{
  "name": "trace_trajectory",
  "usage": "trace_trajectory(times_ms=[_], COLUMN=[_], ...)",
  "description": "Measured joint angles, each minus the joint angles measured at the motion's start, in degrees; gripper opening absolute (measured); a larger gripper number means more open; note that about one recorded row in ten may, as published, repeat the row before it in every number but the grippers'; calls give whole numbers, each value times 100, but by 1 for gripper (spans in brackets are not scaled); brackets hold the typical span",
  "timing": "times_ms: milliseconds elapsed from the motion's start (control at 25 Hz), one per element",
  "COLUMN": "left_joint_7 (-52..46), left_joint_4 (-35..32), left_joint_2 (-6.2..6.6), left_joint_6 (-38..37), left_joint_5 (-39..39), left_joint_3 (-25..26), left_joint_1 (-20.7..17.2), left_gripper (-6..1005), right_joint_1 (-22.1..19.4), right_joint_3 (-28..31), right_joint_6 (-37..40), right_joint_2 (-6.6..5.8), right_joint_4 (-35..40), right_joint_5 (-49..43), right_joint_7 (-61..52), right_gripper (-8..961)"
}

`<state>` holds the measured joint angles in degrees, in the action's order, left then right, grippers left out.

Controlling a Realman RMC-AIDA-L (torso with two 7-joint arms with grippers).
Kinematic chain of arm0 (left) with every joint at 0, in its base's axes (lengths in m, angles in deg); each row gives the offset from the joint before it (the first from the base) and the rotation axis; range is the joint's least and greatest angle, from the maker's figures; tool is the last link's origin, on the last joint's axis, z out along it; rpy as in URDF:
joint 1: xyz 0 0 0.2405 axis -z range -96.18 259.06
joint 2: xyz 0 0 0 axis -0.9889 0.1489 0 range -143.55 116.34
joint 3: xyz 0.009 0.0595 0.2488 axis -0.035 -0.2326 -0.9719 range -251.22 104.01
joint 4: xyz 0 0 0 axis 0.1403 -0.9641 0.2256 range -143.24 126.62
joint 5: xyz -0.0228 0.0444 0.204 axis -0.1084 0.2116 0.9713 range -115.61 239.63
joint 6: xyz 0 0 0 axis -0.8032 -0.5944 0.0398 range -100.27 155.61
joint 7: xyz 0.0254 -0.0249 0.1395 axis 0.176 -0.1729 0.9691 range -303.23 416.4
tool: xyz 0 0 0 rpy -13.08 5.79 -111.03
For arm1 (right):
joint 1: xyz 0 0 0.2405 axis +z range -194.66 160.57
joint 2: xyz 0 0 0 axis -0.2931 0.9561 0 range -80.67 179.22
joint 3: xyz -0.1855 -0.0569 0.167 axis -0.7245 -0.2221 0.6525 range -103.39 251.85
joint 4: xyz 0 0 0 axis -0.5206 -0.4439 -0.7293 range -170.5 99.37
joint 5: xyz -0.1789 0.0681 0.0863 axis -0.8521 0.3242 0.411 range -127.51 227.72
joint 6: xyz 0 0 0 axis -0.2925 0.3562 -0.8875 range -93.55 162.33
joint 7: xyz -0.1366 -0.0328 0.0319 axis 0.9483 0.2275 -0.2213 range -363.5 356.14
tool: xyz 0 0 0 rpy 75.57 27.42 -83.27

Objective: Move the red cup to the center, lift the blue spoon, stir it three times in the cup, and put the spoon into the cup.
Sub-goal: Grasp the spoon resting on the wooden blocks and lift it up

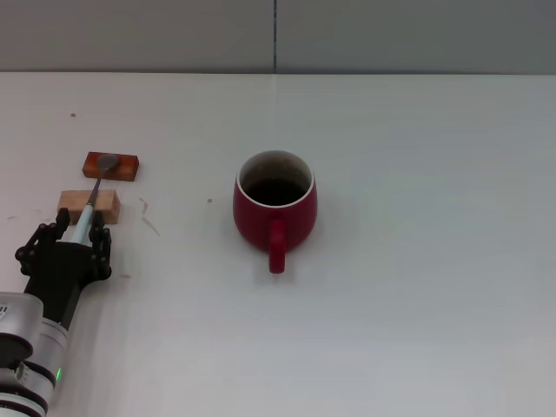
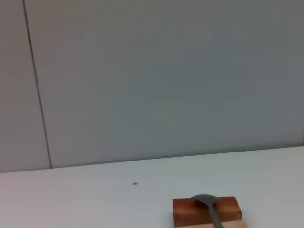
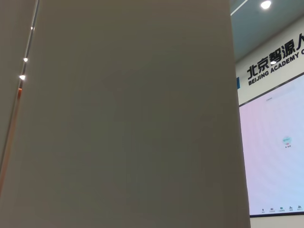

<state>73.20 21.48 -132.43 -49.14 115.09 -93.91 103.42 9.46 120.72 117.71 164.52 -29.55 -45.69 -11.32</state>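
1. The head view alone shows the whole layout: the red cup [image 1: 274, 203] stands upright near the middle of the white table [image 1: 417, 287], its handle turned toward the near edge and its inside dark.
2. Toward the left edge, the blue spoon [image 1: 93, 197] lies across two wooden blocks, its grey bowl on the orange-red block [image 1: 111, 165] and its neck over the tan block [image 1: 89, 206].
3. The left gripper [image 1: 71, 239] sits by the left edge, its black fingers on either side of the spoon's pale handle; whether they press on it I cannot tell.
4. The left wrist view shows only the spoon's bowl [image 2: 204, 199] resting on the orange-red block [image 2: 206, 212], with a small brown speck [image 2: 135, 184] on the table beyond and a plain grey wall behind.
5. The right wrist view shows no table, only a grey panel [image 3: 128, 114], ceiling lights and a large lit screen [image 3: 271, 152] with lettering above.
6. The right gripper appears in no view.
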Motion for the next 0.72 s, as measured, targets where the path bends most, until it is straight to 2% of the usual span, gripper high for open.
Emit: trace_trajectory(times_ms=[720], left_joint_7=[0], left_joint_4=[0], left_joint_2=[-7], left_joint_6=[0], left_joint_5=[16], left_joint_3=[-19], left_joint_1=[8], left_gripper=[381], right_joint_1=[-23], right_joint_3=[0], right_joint_6=[0], right_joint_2=[6], right_joint_4=[3], right_joint_5=[0], right_joint_7=[-5], right_gripper=[640])
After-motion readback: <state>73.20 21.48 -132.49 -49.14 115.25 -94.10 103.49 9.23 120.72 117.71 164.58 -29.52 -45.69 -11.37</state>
